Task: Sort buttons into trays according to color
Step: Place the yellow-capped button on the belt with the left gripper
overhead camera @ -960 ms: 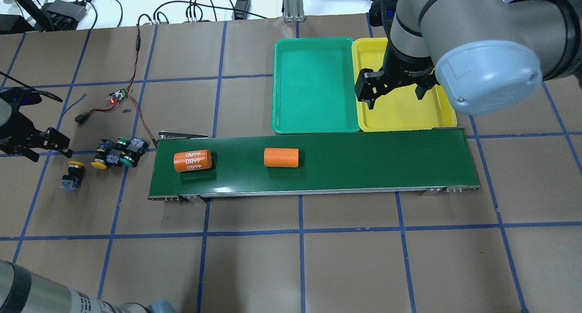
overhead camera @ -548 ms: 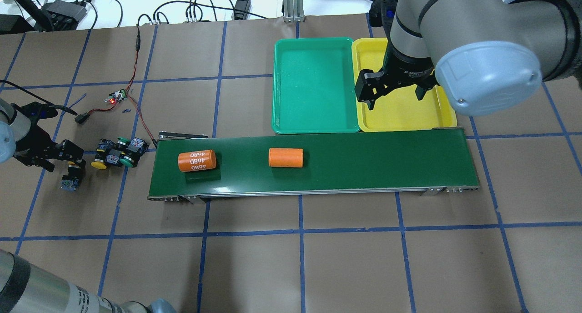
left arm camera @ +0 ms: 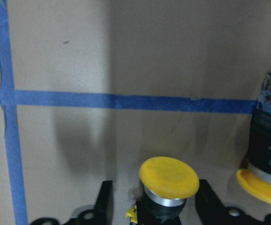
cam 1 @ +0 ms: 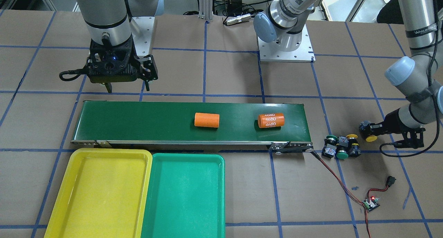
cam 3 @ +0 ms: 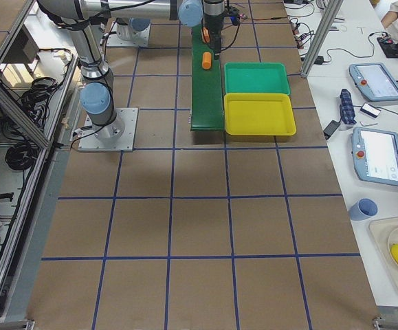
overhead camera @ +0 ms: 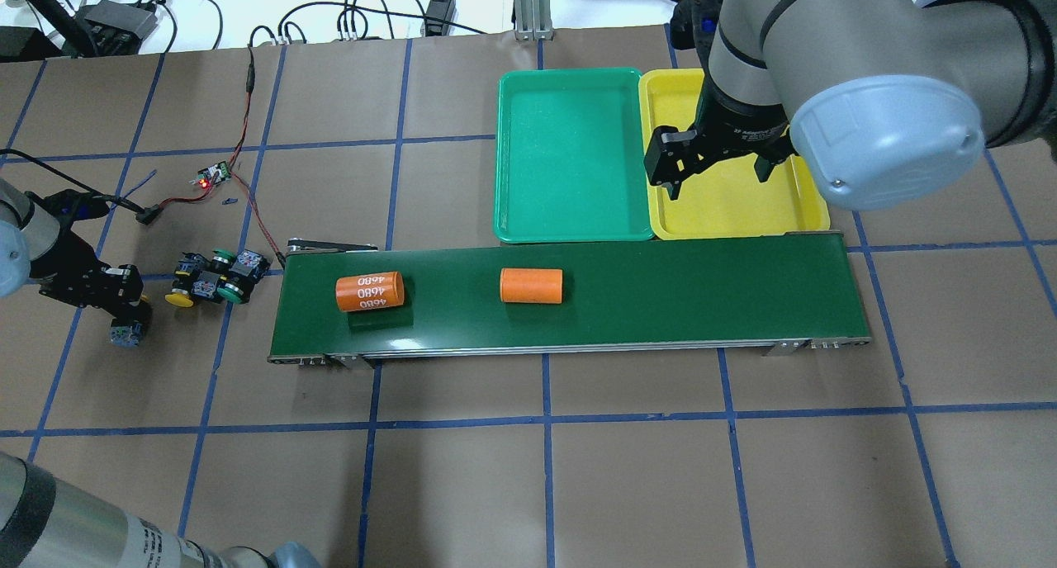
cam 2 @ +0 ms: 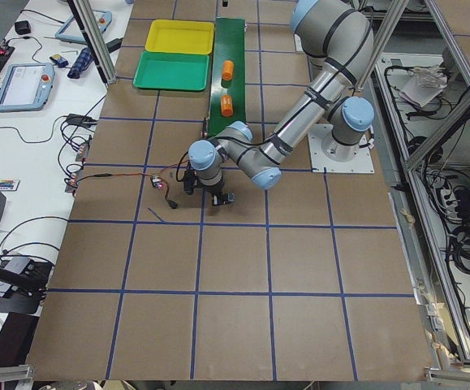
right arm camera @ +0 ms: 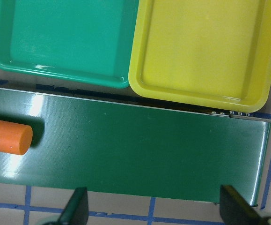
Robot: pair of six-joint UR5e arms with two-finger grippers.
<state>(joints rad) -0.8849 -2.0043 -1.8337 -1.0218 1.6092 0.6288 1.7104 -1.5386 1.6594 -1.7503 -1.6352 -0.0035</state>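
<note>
Brown paper table, blue tape grid.

Front-facing view: my left gripper (cam 1: pixel 367 131) low at lone yellow button (cam 1: pixel 371 138), on table past conveyor (cam 1: pixel 138 120) end. Three-button cluster (cam 1: pixel 341 147) just beside. My right gripper (cam 1: pixel 128 89) spread, holding nothing.

Overhead: yellow tray (overhead camera: pixel 743 231) and green tray (overhead camera: pixel 570 236) side by side beyond belt.

Left wrist view: fingers (left arm camera: pixel 104 202) apart, straddling lone yellow button, not yet pinching.

Judgement: centre on body below cap, close squarely, lift straight, avoid nudging neighbour.

Count: buttons four (two yellow, two green); trays two; orange cylinders (overhead camera: pixel 369 291) two.
</note>
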